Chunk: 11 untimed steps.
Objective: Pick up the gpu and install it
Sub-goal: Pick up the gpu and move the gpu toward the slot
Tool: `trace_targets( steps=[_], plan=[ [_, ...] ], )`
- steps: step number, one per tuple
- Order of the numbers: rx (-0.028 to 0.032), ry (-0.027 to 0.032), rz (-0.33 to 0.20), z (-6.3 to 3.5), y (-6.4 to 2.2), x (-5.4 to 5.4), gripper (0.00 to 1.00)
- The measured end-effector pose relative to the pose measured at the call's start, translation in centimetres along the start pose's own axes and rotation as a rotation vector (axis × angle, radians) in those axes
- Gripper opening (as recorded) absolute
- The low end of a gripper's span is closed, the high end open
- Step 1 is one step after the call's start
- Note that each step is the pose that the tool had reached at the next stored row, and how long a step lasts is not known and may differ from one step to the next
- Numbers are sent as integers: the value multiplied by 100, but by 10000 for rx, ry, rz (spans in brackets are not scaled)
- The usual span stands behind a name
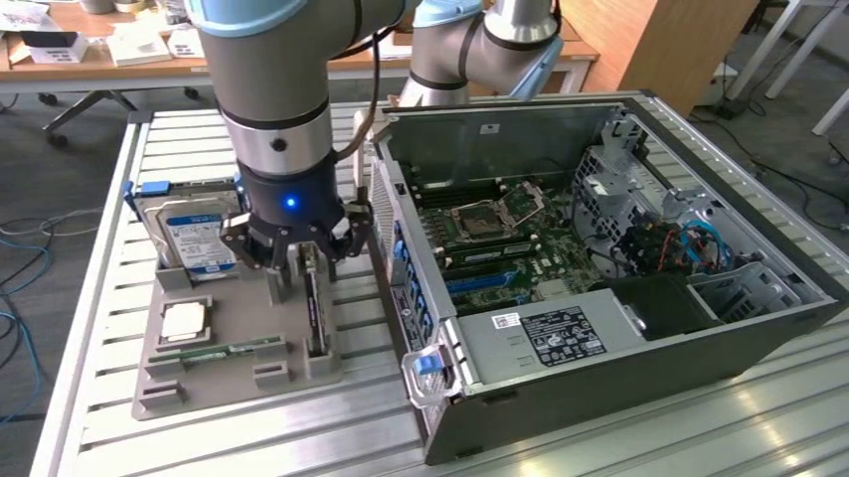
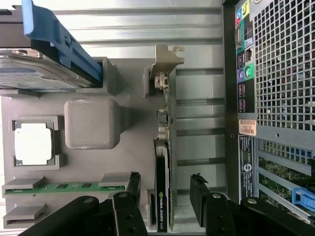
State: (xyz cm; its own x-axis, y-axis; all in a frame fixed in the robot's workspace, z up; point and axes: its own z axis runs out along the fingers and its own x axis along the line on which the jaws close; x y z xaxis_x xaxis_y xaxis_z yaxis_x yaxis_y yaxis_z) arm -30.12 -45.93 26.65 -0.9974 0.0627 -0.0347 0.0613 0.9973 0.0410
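Slatted metal surface (image 1: 159, 139), with a grey holder tray (image 1: 239, 383) lying on it at the exterior view's left. Open computer case (image 1: 743, 328) sits on its side at the exterior view's right, just beside the tray, motherboard (image 1: 518, 248) facing up.

Arm (image 1: 272, 89): last link stands vertical over the tray and points straight down. A blue light (image 1: 289, 204) glows on the dark wrist section. Other arm links bend away at the far side, behind the case.

Tool (image 1: 302, 263): low over the tray's right-hand slot. In the wrist view the tool (image 2: 165, 176) has its two black fingers (image 2: 134, 187) apart, one on each side of the card. A gap shows on both sides, so neither finger touches it.

The gpu (image 1: 316, 308) stands on edge in that slot, and its long side runs near to far. In the wrist view the gpu (image 2: 162, 206) is a thin dark edge between the fingers. Its metal bracket (image 2: 165, 69) sits at the end away from the tool. It has not been lifted.

Other tray contents:
- hard drive (image 1: 199, 238), blue-labelled, upright at the far left corner
- processor chip (image 1: 183, 323), flat in a square pocket
- green memory stick (image 1: 233, 350), lying near the chip on its near side
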Motion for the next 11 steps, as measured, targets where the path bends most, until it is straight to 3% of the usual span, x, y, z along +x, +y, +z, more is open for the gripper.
trace_targets(
  steps=[11],
  plan=[
    [0,1,-1,187,-8,6,53]
  ],
)
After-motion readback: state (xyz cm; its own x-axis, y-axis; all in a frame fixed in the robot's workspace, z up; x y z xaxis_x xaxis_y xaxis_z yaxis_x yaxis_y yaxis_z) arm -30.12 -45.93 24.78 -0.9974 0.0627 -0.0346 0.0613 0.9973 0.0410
